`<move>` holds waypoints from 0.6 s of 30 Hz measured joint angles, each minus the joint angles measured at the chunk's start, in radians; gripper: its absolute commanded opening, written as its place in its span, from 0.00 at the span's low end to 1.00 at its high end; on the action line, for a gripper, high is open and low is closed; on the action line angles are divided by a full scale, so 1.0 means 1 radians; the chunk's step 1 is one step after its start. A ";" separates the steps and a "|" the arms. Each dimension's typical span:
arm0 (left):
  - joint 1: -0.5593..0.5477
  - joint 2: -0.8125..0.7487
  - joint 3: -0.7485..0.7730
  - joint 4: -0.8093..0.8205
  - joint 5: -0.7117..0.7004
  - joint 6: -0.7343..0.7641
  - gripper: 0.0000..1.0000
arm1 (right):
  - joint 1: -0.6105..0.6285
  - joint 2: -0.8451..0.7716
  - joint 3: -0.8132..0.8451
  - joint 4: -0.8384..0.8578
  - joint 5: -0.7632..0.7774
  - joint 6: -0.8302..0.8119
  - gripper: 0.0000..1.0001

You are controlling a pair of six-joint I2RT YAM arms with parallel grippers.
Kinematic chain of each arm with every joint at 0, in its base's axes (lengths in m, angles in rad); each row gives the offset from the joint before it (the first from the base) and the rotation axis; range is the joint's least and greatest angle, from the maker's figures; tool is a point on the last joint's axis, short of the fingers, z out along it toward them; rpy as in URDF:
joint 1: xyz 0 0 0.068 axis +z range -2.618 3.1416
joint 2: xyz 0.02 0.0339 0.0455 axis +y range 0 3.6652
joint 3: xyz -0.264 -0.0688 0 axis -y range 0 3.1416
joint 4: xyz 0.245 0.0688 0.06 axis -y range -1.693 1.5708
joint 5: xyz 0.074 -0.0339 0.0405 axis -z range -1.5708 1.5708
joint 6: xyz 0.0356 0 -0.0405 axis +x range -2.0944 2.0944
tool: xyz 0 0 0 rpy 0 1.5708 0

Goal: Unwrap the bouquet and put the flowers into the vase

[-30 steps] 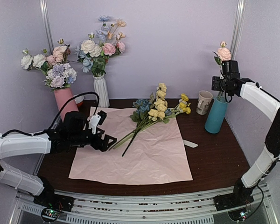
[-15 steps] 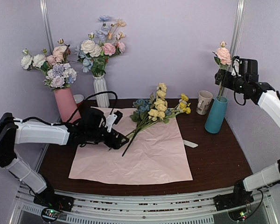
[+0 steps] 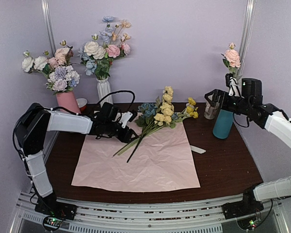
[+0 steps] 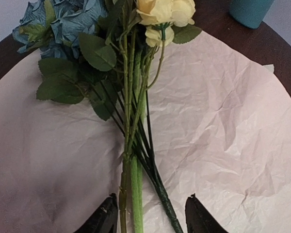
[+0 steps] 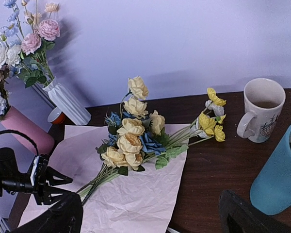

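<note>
The flowers [image 3: 161, 118] lie unwrapped on the creased pink paper [image 3: 150, 165], which is spread flat over the dark table [image 3: 223, 165]. Their yellow and blue heads point toward the back wall, and their green stems run down toward the near left. The left arm reaches in from the left, and the left gripper [image 4: 148, 221] sits low over the stem ends. Its two black fingers [image 4: 104, 221] stand partly apart, one on either side of the bundled stems. The left finger is just beside the stems, and a strip of paper shows between the stems and the right finger, so the stems are straddled rather than pinched. The teal vase [image 3: 224, 124] stands upright on the bare table to the right of the paper, well apart from the flower heads. One pink bloom [image 3: 233, 57] on a long stem rises from it. A cream mug [image 5: 259, 109] stands just beside the teal vase, toward the back. The right gripper [image 5: 150, 208] hangs above the mug and vase, with its fingers spread wide and nothing between them. At the back left stand a pink vase [image 3: 68, 103] and a white ribbed vase [image 3: 105, 93], each holding its own bunch.
</note>
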 measured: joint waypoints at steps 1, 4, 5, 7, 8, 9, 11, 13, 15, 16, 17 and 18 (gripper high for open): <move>0.011 0.021 0.013 -0.001 0.013 0.008 0.47 | 0.003 0.000 -0.011 0.004 -0.008 0.002 0.99; 0.039 0.076 0.037 -0.005 0.043 0.029 0.43 | 0.013 0.000 -0.042 0.018 -0.030 0.004 0.99; 0.046 0.092 0.044 -0.011 0.050 0.035 0.42 | 0.016 0.000 -0.050 0.021 -0.036 0.004 0.99; 0.055 0.117 0.056 -0.027 0.058 0.045 0.41 | 0.021 0.000 -0.061 0.026 -0.047 0.004 0.98; 0.059 0.130 0.063 -0.036 0.061 0.050 0.40 | 0.024 0.000 -0.066 0.031 -0.051 0.005 0.98; 0.060 0.142 0.070 -0.040 0.063 0.054 0.39 | 0.027 0.001 -0.072 0.037 -0.056 0.005 0.98; 0.060 0.157 0.081 -0.051 0.064 0.058 0.37 | 0.031 0.003 -0.079 0.045 -0.064 0.008 0.98; 0.060 0.166 0.085 -0.052 0.062 0.061 0.33 | 0.034 0.006 -0.085 0.052 -0.071 0.011 0.98; 0.060 0.170 0.087 -0.052 0.060 0.061 0.32 | 0.036 0.011 -0.090 0.062 -0.076 0.015 0.98; 0.060 0.173 0.087 -0.051 0.058 0.061 0.31 | 0.038 0.014 -0.092 0.065 -0.078 0.018 0.98; 0.060 0.175 0.088 -0.050 0.056 0.061 0.30 | 0.040 0.016 -0.092 0.068 -0.081 0.020 0.98; 0.061 0.177 0.088 -0.050 0.055 0.061 0.29 | 0.042 0.018 -0.092 0.069 -0.083 0.021 0.97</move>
